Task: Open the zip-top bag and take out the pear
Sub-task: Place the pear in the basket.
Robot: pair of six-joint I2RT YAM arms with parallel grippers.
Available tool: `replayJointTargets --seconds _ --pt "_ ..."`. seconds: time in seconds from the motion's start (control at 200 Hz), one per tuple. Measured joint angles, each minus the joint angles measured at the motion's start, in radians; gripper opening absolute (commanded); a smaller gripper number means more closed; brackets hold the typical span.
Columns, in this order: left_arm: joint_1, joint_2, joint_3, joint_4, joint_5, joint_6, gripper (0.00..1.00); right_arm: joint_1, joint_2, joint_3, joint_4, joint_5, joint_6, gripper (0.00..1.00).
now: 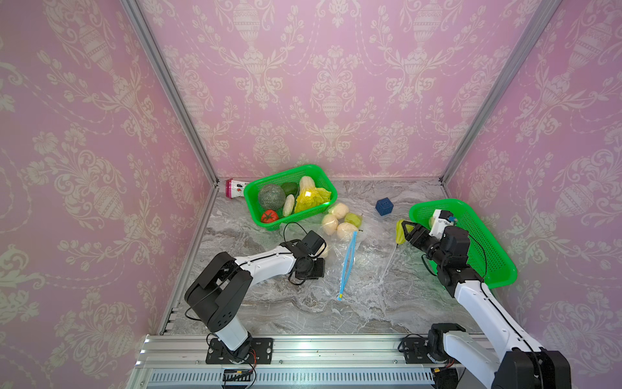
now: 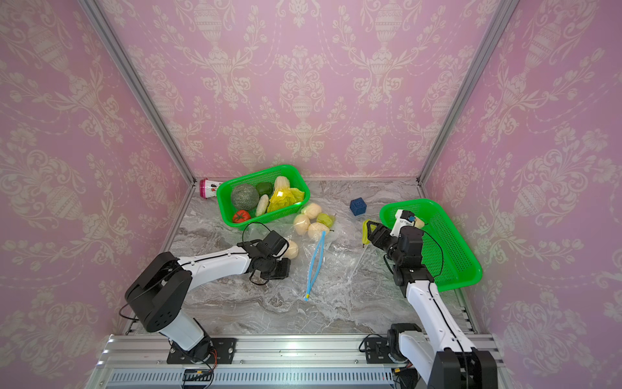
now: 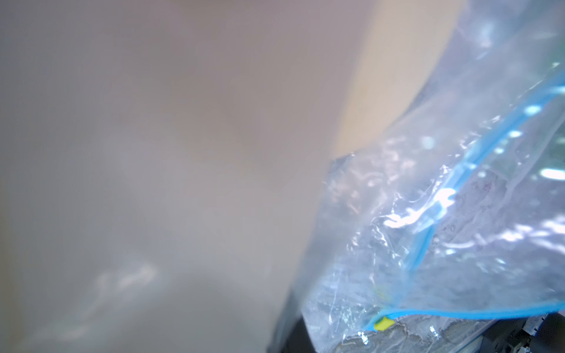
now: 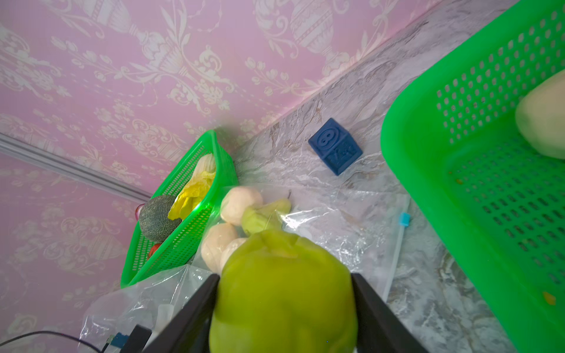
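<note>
the marble table (image 1: 303, 313) takes up the floor of the pink-walled stall. two green baskets sit on it: the left basket (image 1: 250, 210), at the back, is full of vegetables, and the right basket (image 1: 488, 249) lies at the right edge with one pale fruit (image 4: 541, 122) in its far corner.

a clear bag (image 1: 331, 262) lies flat in the middle of the table, its blue zip strip (image 1: 348, 266) running front to back. a second bag (image 4: 336, 220), with a white strip, is spread between the first bag and the right basket.

the left gripper (image 1: 314, 267) sits low on the left edge of the bag. its jaws are together. its wrist view is mostly blur, so i cannot tell if any plastic is pinched.

the right gripper (image 4: 284, 305) is clamped on the green pear (image 1: 400, 230). the pear is outside both bags, up off the table, just beside the back left corner of the right basket.

a cluster of fruit (image 1: 340, 220), three pale and one green, lies under clear plastic against the left basket. another pale fruit (image 2: 291, 249) lies beside the left wrist.

a blue cube (image 1: 384, 206) stands near the back, between the baskets. a pink bottle (image 1: 235, 188) lies in the back left corner. a yellow tab (image 3: 383, 323) ends the zip strip.
</note>
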Motion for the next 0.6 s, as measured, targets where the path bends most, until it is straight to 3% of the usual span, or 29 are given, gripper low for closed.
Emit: replayJointTargets --seconds 0.245,0.6 --pt "0.000 -0.069 0.125 -0.080 -0.007 0.069 0.00 -0.299 0.102 0.051 -0.036 -0.060 -0.072 0.52" --pt "0.059 -0.149 0.259 -0.209 -0.021 0.151 0.01 -0.418 0.321 0.063 -0.005 -0.060 -0.155 0.53"
